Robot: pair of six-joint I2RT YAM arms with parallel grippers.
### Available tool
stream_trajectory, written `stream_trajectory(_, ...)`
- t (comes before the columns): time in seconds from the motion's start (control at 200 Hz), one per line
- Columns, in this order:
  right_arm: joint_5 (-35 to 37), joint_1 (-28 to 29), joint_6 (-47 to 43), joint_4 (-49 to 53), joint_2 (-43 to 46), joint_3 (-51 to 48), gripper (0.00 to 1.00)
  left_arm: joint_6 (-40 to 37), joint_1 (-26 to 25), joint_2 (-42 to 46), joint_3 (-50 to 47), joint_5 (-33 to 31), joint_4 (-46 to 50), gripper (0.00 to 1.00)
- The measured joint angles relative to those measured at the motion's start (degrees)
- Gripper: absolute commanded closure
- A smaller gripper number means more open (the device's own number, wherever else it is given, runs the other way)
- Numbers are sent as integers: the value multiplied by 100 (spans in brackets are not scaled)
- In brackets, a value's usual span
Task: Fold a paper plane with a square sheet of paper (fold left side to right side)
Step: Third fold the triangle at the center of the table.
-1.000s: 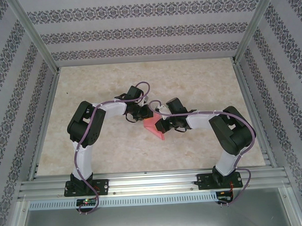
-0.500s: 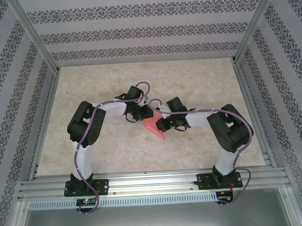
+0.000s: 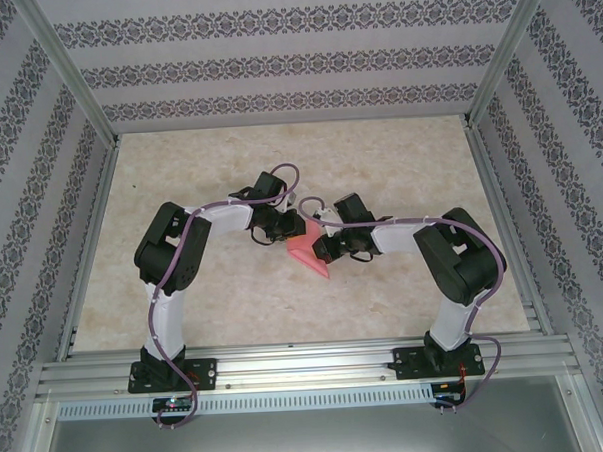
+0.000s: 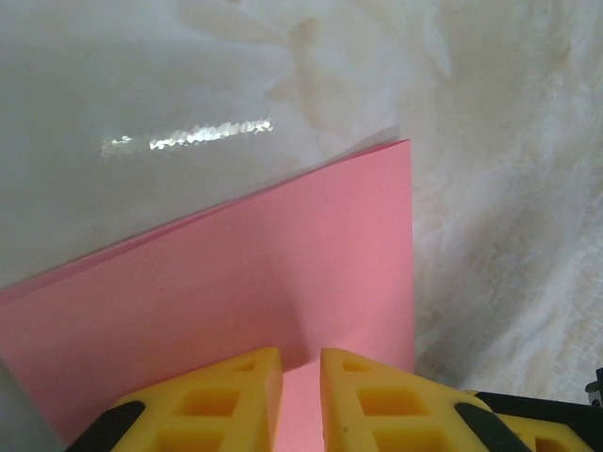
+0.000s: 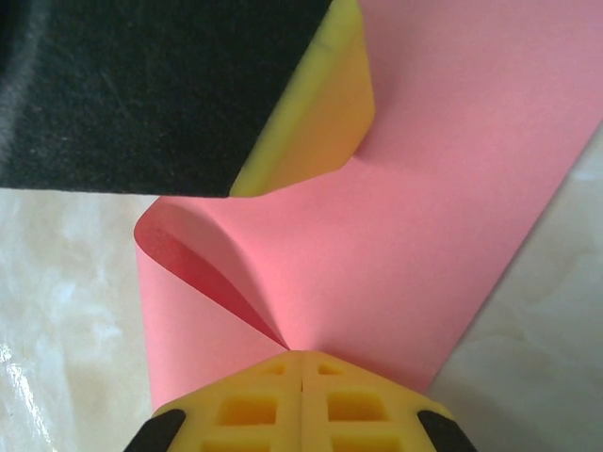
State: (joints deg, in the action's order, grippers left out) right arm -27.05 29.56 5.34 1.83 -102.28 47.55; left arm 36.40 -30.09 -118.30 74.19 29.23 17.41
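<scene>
The square sheet of paper [image 3: 304,248], pink-red, sits mid-table between my two grippers, curled over on itself in a loose, uncreased fold. From the left, my left gripper [image 3: 285,231] meets it. In the left wrist view its yellow fingers [image 4: 226,395] stand narrowly apart with the sheet [image 4: 283,264] running up between them. My right gripper [image 3: 320,248] comes in from the right. Its fingertips [image 5: 300,363] are pressed together where both layers of the sheet [image 5: 424,188] meet. A left finger [image 5: 320,122] touches the sheet's top layer there. A paper plane is out of view.
The pale marbled table [image 3: 399,162] stretches open to the back and both sides. Aluminium rails [image 3: 308,366] run along the near edge, where the arm bases are bolted. Patterned walls [image 3: 275,67] close in the back and sides.
The right arm has edged slightly left towards the sheet. The left gripper and the sheet have hardly moved.
</scene>
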Motion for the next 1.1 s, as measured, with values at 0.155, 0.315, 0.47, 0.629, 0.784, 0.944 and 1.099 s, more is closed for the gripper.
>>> stream_trajectory(0.155, 0, -9, 42, -9, 0, -7, 100, 0, 0, 0, 0, 0, 0, 79)
stream_trajectory(0.315, 0, -9, 70, -9, 0, -9, 100, 0, 0, -2, 0, 0, 0, 79)
stream_trajectory(0.47, 0, -9, 87, -17, 0, -20, 100, 0, 0, -2, 0, 0, 0, 79)
stream_trajectory(0.629, 0, -9, 105, -59, 0, -44, 100, 2, 0, -2, 0, -11, 2, 79)
stream_trajectory(0.784, 0, -9, 107, -55, 2, -44, 100, 2, 0, -2, 0, -13, 0, 79)
stream_trajectory(0.944, 0, -9, 118, -55, 2, -44, 100, 2, 0, -2, 0, -13, 0, 79)
stream_trajectory(1.099, 2, -9, 146, -55, 7, -46, 100, 0, 0, -2, 0, -13, 0, 79)
